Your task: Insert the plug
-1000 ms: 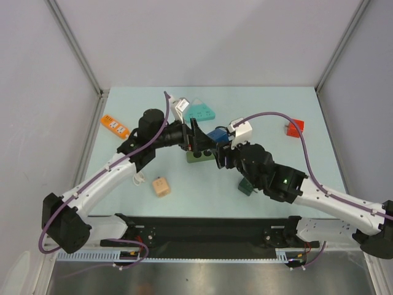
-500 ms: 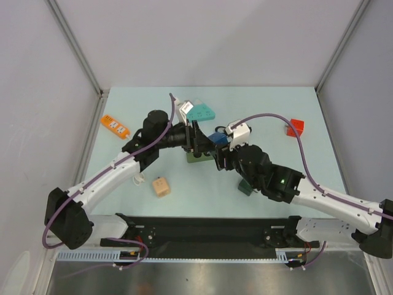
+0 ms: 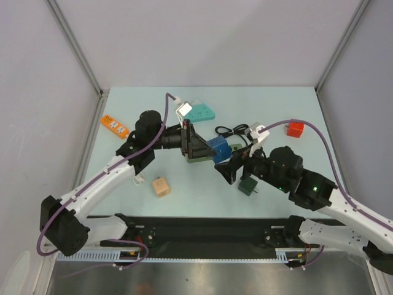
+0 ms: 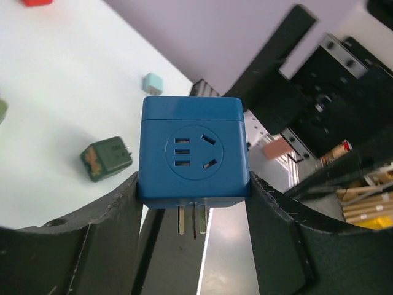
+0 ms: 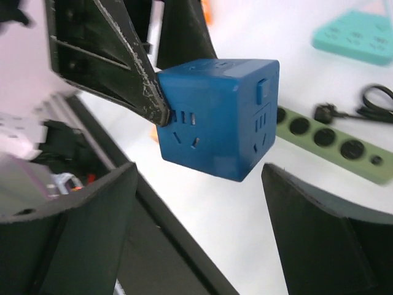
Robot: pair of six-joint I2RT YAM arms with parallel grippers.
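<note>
Right, the cube (image 4: pixel 193 157) is clamped in my left gripper (image 4: pixel 193 184). Its fingers (image 4: pixel 116 215) press two opposite sides at a middling spread, and metal prongs show under the cube in the left wrist view. It hangs above the table (image 3: pixel 276 104), just over the green strip (image 5: pixel 325 138). My right gripper (image 3: pixel 236 165) faces the cube with its fingers (image 5: pixel 92 209) spread wide, clear of it and holding nothing. A second ago both grippers met at the cube. Since then the right one has let go and pulled back toward the near edge, uncovering the black cable (image 3: pixel 230 131) behind it.
</note>
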